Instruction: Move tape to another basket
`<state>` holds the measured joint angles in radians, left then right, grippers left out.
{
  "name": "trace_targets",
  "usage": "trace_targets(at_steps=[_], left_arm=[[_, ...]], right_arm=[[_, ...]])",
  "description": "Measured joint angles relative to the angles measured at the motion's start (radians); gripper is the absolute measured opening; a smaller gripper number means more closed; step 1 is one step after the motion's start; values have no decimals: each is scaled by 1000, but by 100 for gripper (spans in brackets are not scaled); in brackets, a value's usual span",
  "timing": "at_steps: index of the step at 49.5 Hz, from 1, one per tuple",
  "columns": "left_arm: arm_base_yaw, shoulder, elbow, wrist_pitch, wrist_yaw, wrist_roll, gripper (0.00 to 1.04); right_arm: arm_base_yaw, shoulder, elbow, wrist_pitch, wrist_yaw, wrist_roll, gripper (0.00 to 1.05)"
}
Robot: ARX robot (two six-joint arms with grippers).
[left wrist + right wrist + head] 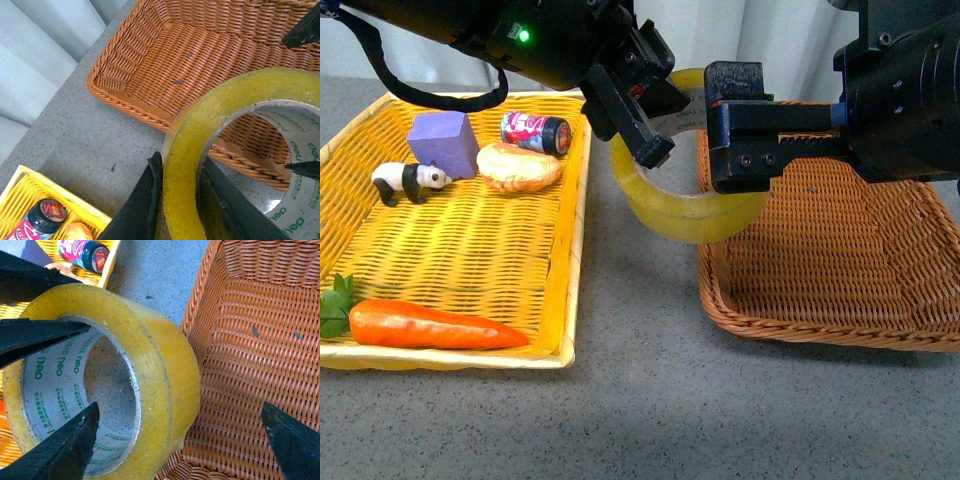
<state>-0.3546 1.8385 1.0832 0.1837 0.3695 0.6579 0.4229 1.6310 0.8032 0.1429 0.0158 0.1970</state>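
Centre of front frame: we log the wide yellowish translucent packing-tape roll [690,215] at the left rim of the brown rectangular wicker basket [840,250]. Left gripper [181,170] pinches the roll's wall. Right gripper [180,407] is spread, one finger inside the core.

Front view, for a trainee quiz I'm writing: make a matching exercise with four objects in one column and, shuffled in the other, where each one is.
1. tape
2. carrot
3. toy panda
4. red drink bottle

A. lying on its side at the far end of the yellow basket
B. in the air, clamped in the left gripper
C. beside the purple block
D. along the yellow basket's near edge

Pairs: 1-B; 2-D; 3-C; 4-A.
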Motion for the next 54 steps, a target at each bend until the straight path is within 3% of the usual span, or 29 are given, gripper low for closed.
trace_targets(at_steps=[20, 28, 31, 38, 43, 48, 54], left_arm=[[-3, 0, 0, 0, -3, -1, 16], [-7, 0, 0, 0, -2, -17, 16], [-18, -1, 2, -11, -81, -77, 17], [-26, 0, 9, -2, -154, -182, 38], [-10, 0, 20, 61, -188, -341, 58], [22, -1, 38, 124, -248, -536, 77], [126, -34, 50, 175, -288, -743, 98]], right_arm=[[-12, 0, 0, -16, -32, 52, 34], [-16, 3, 3, -25, -13, 82, 19], [-17, 6, 4, -27, -7, 86, 17], [-37, 15, 10, -27, -7, 79, 15], [-63, 17, 28, -13, 2, 72, 15], [-89, 33, 34, -1, 27, 39, 15], [-143, 90, 3, -5, 40, -7, 15]])
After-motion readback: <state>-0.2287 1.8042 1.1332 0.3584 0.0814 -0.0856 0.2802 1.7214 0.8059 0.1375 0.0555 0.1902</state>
